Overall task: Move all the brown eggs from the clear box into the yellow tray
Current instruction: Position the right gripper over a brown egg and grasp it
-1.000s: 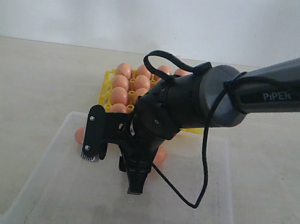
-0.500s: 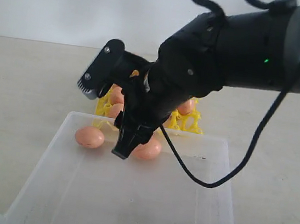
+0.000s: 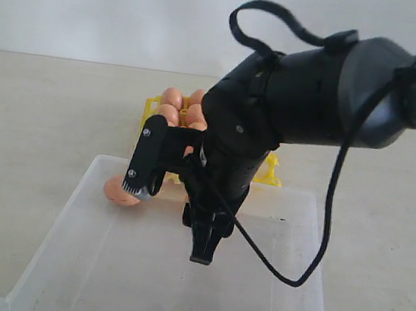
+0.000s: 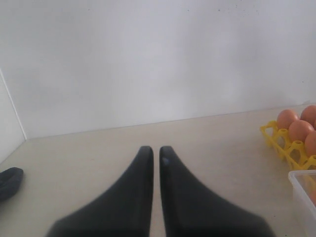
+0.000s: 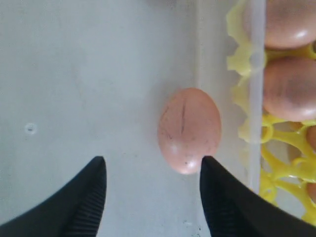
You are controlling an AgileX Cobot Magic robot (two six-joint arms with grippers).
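Jaws spread wide, the black right gripper (image 5: 150,170) is hovering over a speckled pinkish-brown egg (image 5: 189,131) in the translucent plastic box (image 3: 69,218) at lower centre, near the bright yellow lattice tray (image 3: 269,173), seemingly needing only to descend, centre and close gently.

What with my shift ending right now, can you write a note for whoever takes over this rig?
Left end effector: shut, empty, off to one side.
Right end effector: open, empty, above the clear box, just short of a brown egg lying by the wall beside the yellow tray.
Done: several eggs seated in the tray.
Left: grasp that egg; the arm may hide others.
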